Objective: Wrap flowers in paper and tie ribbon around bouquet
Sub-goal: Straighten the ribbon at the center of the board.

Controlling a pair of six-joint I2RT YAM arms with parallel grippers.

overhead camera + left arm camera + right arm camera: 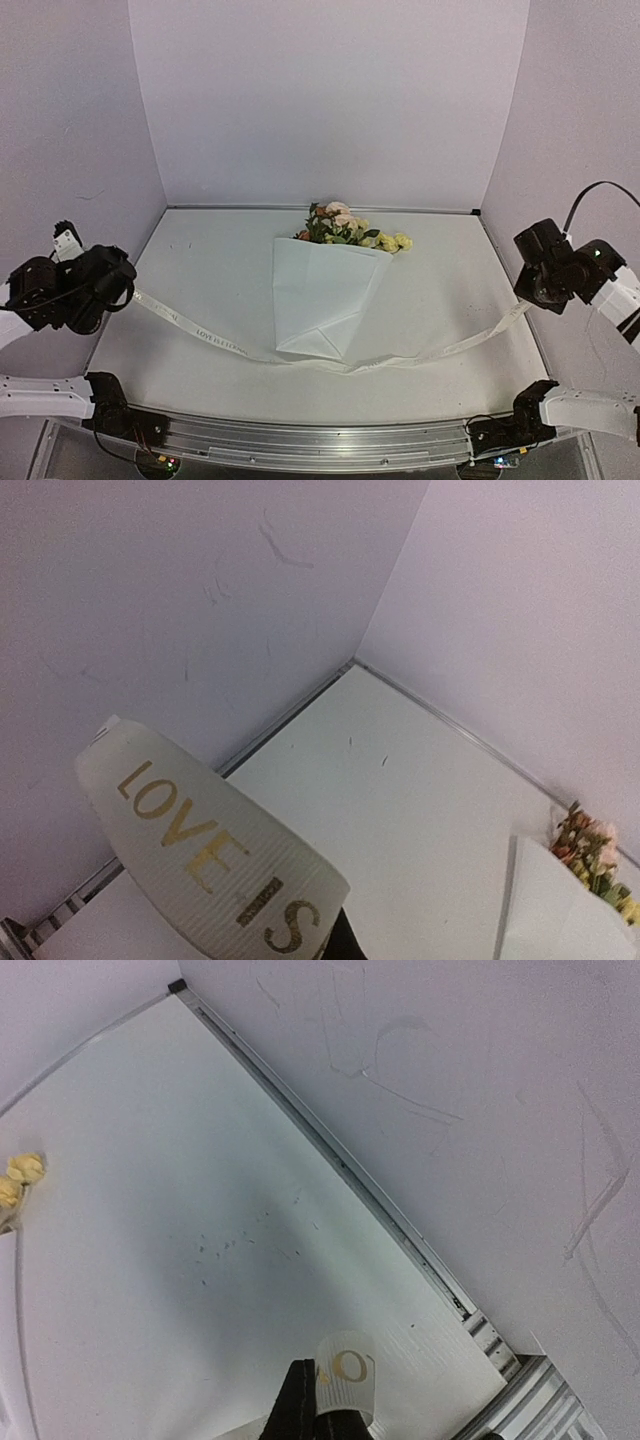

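Ribbon [200, 335] spanned at bouquet [325, 295] base.
The left end effector [128, 285] and right end effector [525, 298] each clamp a ribbon end, ready for tying.

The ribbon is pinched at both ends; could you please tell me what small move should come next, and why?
Probably let go of both ends of the ribbon so it lies across the bouquet's base. The left hand and right hand each hold an end out wide, and the ribbon only sags past the bouquet's near tip, not yet wrapped around it.
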